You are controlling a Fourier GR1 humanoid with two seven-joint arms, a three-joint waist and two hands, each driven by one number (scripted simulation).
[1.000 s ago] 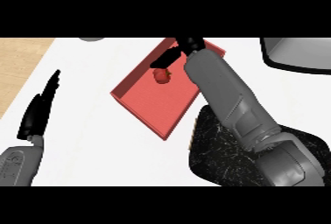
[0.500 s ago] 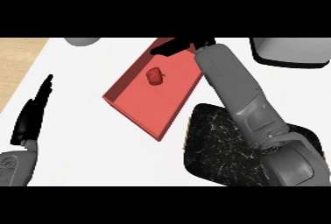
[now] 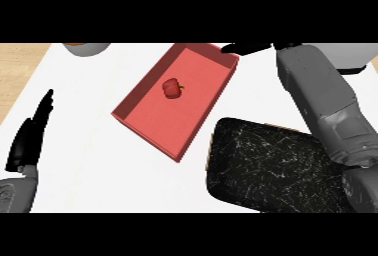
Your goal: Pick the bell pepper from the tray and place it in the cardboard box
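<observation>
A small red bell pepper (image 3: 173, 88) lies in the far half of the red tray (image 3: 156, 131), which sits at an angle on the white counter. My right hand (image 3: 245, 48) is at the tray's far right corner, away from the pepper and partly cut off by the view's upper edge; it holds nothing that I can see. Its grey forearm (image 3: 321, 100) runs down the right side. A dark speckled flat board with rounded corners (image 3: 269, 167) lies just right of the tray's near end, under that forearm. My left hand (image 3: 31, 134) rests open at the left edge, fingers straight.
A grey bowl (image 3: 87, 48) stands at the far left of the counter. A pale grey object (image 3: 356, 59) shows at the far right. A strip of wooden floor (image 3: 18, 70) runs along the counter's left edge.
My right hand has gone from right above the pepper to the tray's far right corner. The pepper still lies in the tray. The left hand has stayed where it was.
</observation>
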